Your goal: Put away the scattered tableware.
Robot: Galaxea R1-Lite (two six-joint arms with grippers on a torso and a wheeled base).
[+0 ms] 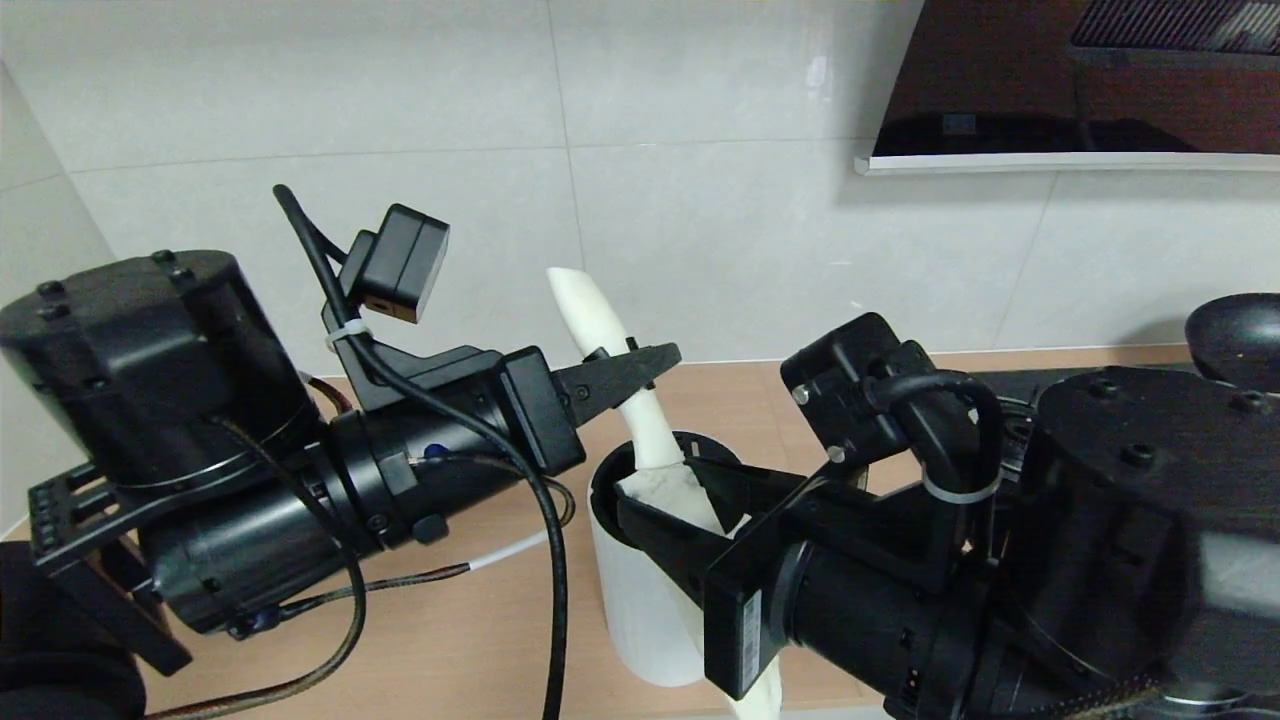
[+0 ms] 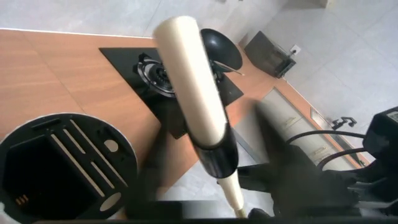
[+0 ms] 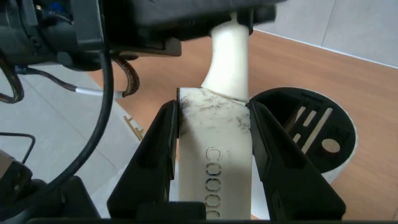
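Observation:
A white utensil [image 1: 590, 310] with a cream handle and a flat, smudged blade stands tilted over a white cylindrical holder [image 1: 640, 610] with a black slotted top. My left gripper [image 1: 635, 375] is closing on the handle partway up. Just over the holder's rim, my right gripper [image 1: 675, 490] is shut on the blade. In the right wrist view the blade [image 3: 214, 155] sits between both fingers [image 3: 158, 149], with the holder's slotted top [image 3: 311, 130] behind. The left wrist view has the handle [image 2: 193, 93] close up and the holder's top [image 2: 62, 162] below.
The holder stands on a wooden counter [image 1: 450, 640] against a tiled wall. To the right is a black hob [image 2: 180, 87] with a dark pan [image 2: 221, 50] on it. A range hood [image 1: 1080, 90] hangs at the upper right.

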